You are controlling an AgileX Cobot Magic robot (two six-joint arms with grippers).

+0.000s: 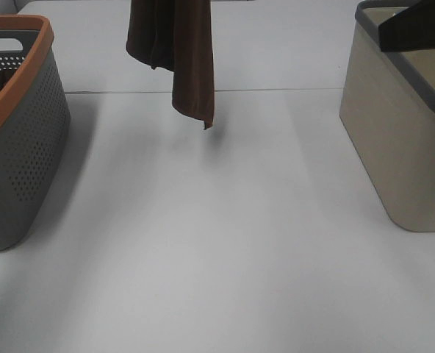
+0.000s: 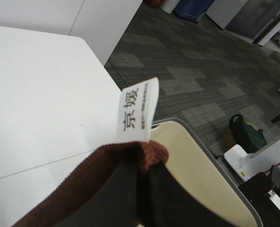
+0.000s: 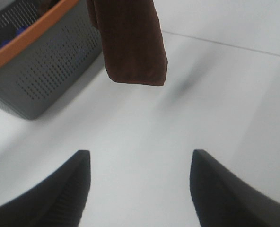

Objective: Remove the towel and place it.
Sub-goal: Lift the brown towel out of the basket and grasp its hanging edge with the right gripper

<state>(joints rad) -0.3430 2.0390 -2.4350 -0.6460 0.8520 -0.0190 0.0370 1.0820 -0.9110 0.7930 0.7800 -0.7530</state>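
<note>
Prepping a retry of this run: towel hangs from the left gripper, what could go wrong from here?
1. The left gripper pinches the towel only at its edge by the white tag; that small bite could slip.
2. The towel hangs bunched with one corner lowest, so it may land crumpled on the table.
3. The right gripper is open, facing the cloth; it might snag it.

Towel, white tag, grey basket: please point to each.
towel (image 1: 181, 44), exterior high view, middle of hanging cloth
white tag (image 2: 137, 111), left wrist view, centre of label
grey basket (image 1: 26, 147), exterior high view, perforated side wall
</note>
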